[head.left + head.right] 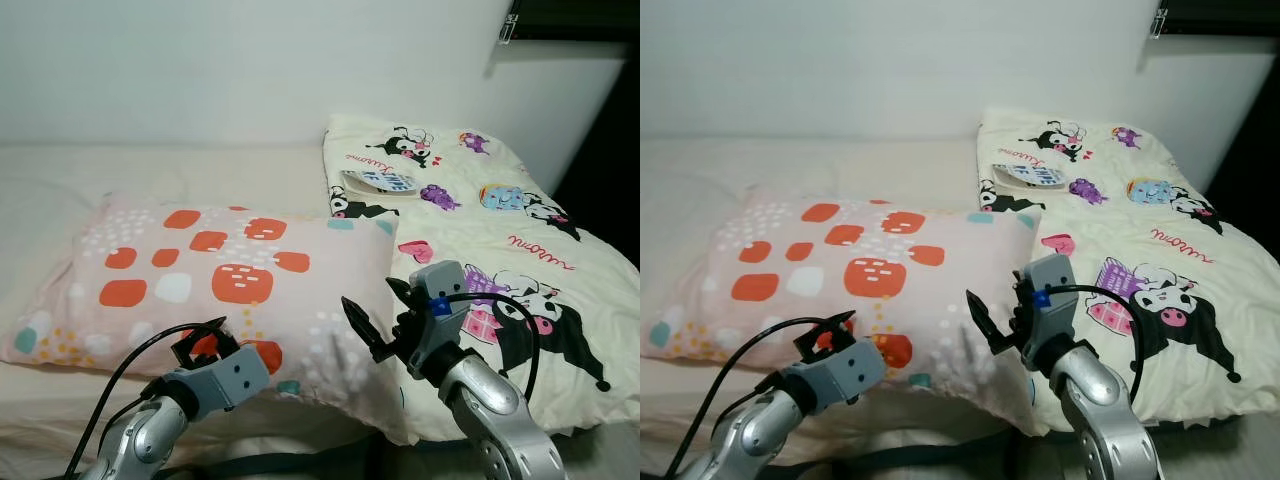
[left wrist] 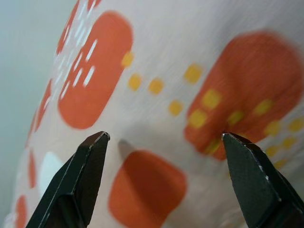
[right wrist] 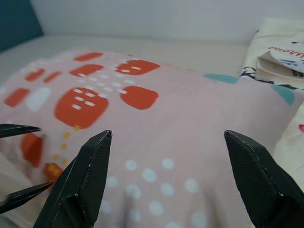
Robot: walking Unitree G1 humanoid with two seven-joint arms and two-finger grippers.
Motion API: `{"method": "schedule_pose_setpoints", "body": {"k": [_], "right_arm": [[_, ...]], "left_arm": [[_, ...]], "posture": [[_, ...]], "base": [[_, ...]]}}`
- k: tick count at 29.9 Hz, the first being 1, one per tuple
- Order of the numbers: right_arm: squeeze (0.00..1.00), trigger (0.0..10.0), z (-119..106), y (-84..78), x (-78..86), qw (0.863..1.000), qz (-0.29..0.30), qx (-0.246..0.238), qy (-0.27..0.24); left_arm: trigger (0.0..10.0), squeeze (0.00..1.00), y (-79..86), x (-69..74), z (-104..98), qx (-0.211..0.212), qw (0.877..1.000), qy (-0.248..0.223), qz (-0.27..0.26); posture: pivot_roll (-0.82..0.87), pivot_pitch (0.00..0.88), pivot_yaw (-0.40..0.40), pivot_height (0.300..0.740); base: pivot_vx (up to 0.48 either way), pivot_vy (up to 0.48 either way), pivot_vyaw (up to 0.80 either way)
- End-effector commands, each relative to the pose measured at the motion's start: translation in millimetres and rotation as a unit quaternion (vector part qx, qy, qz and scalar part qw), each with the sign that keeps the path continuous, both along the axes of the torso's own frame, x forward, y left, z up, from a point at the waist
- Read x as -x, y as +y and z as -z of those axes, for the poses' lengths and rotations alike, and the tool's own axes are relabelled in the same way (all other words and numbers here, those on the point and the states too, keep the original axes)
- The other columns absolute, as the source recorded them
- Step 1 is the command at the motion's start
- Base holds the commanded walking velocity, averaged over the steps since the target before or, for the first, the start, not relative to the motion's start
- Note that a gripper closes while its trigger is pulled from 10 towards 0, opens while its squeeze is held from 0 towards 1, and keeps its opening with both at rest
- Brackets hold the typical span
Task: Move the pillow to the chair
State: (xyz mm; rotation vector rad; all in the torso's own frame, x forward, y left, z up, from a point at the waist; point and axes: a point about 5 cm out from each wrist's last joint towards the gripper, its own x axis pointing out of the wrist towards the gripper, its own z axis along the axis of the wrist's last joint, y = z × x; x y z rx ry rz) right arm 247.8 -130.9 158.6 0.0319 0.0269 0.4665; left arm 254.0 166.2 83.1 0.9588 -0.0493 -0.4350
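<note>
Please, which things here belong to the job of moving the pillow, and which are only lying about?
For the job:
- pink pillow with orange patches
- left gripper, open
- right gripper, open

Only lying about:
- cream cartoon-print blanket
- small book on that blanket
- beige bed sheet

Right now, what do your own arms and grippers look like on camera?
Both arms are silver, rounded metal. The left gripper and right gripper each have two long black pointed fingers on a grey boxy wrist block. Black cables loop from each wrist. The right wrist carries a small blue marking; the left block shows two small dark dots.
</note>
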Motion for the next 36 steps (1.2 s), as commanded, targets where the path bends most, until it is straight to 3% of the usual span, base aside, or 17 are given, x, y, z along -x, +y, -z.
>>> {"method": "schedule_pose_setpoints", "body": {"k": [1,7,11,16,24,28,36], "right_arm": [[0.00,10.0,-1,1.3,7.0,1.000,0.004,-0.013,0.015],[0.00,10.0,-2,-0.8,14.9,0.999,0.010,-0.018,0.027],[0.00,10.0,-5,-5.3,31.8,0.998,0.030,-0.034,0.044],[0.00,10.0,-13,-0.9,41.5,0.996,0.036,-0.061,0.052],[0.00,10.0,-14,-4.7,46.9,0.994,0.054,-0.068,0.063],[0.00,10.0,-18,-17.0,49.3,0.991,0.087,-0.078,0.062],[0.00,10.0,-26,-15.9,51.9,0.990,0.096,-0.083,0.058]], "left_arm": [[10.0,0.00,6.1,-3.1,5,-0.025,1.000,-0.010,-0.003],[10.0,0.00,10.5,-10.9,5,-0.036,0.999,-0.024,-0.011],[10.0,0.00,21.1,-16.5,11,-0.068,0.998,-0.017,-0.003],[10.0,0.00,31.7,-22.1,7,-0.097,0.995,-0.025,0.002],[10.0,0.00,36.0,-30.1,1,-0.115,0.993,-0.040,0.013],[10.0,0.00,38.2,-44.1,-11,-0.123,0.989,-0.076,-0.002],[10.0,0.00,30.5,-62.4,-14,-0.136,0.984,-0.108,-0.035]], "posture": [[-0.06,0.018,0.015,0.382],[-0.08,0.060,0.027,0.382],[-0.11,0.149,0.067,0.382],[-0.10,0.189,0.090,0.382],[-0.10,0.222,0.111,0.382],[-0.10,0.242,0.126,0.382],[-0.12,0.266,0.140,0.382]], "base": [[0.000,0.000,0.00],[0.000,0.000,0.00],[0.000,0.000,0.00],[0.000,0.000,0.00],[0.000,0.000,0.00],[0.000,0.000,0.00],[0.000,0.000,0.00]]}}
